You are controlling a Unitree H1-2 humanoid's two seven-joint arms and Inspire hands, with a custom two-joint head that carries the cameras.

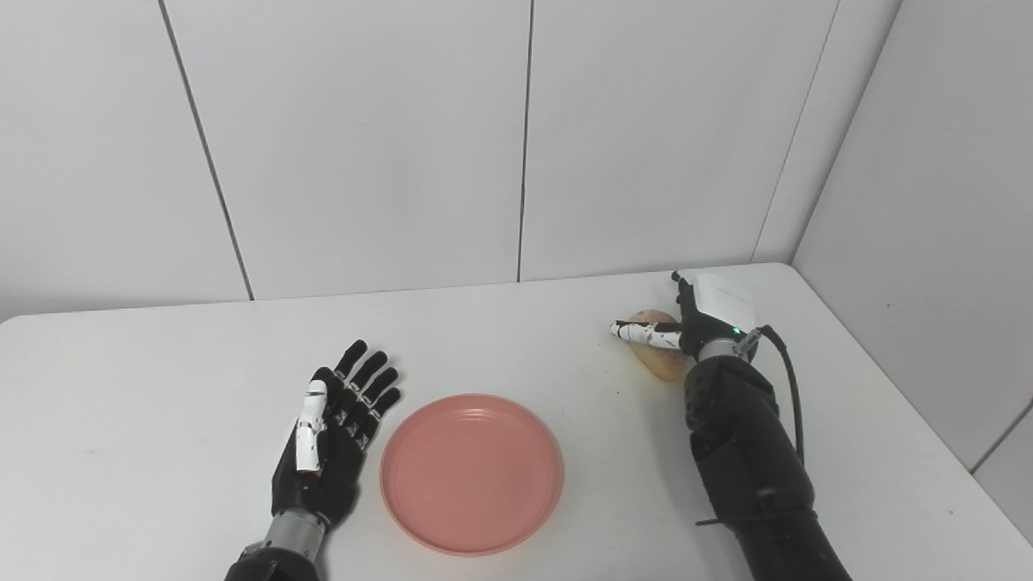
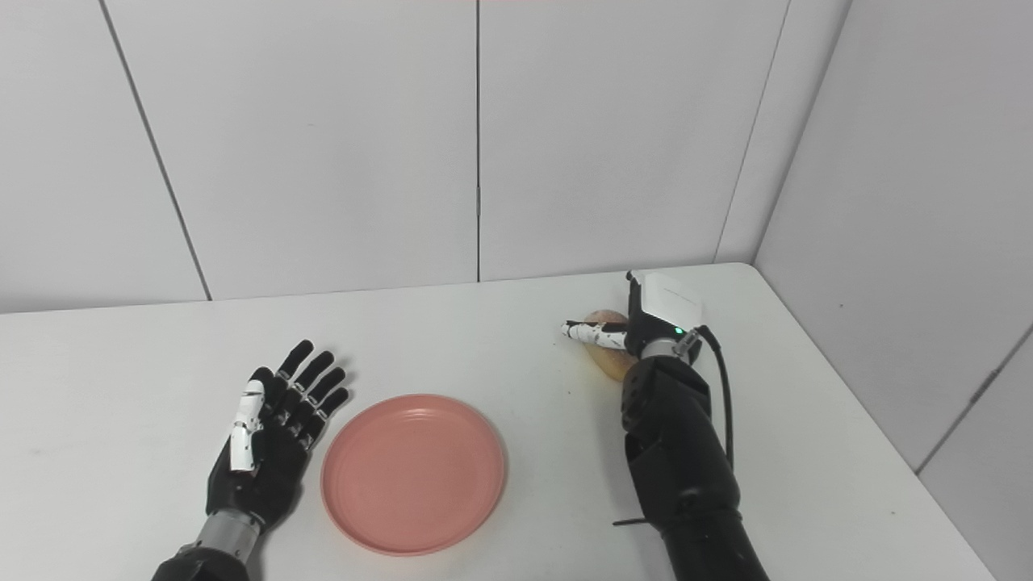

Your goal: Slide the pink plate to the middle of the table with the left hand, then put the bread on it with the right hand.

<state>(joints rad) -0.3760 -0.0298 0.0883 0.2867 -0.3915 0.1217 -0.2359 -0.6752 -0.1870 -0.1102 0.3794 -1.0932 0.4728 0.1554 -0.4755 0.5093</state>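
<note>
The pink plate (image 1: 472,472) lies flat near the front middle of the white table (image 1: 161,387). My left hand (image 1: 335,432) rests just left of the plate, fingers spread and holding nothing, not touching the rim. The tan bread (image 1: 660,361) lies on the table at the far right. My right hand (image 1: 700,323) sits over the bread with its thumb stretched straight across the top. The back of the hand hides the other fingers, so whether they close on the bread is unclear.
White wall panels stand behind the table and along its right side. The table's right edge (image 1: 928,452) runs close to my right arm (image 1: 742,460). A black cable (image 1: 795,395) loops off the right wrist.
</note>
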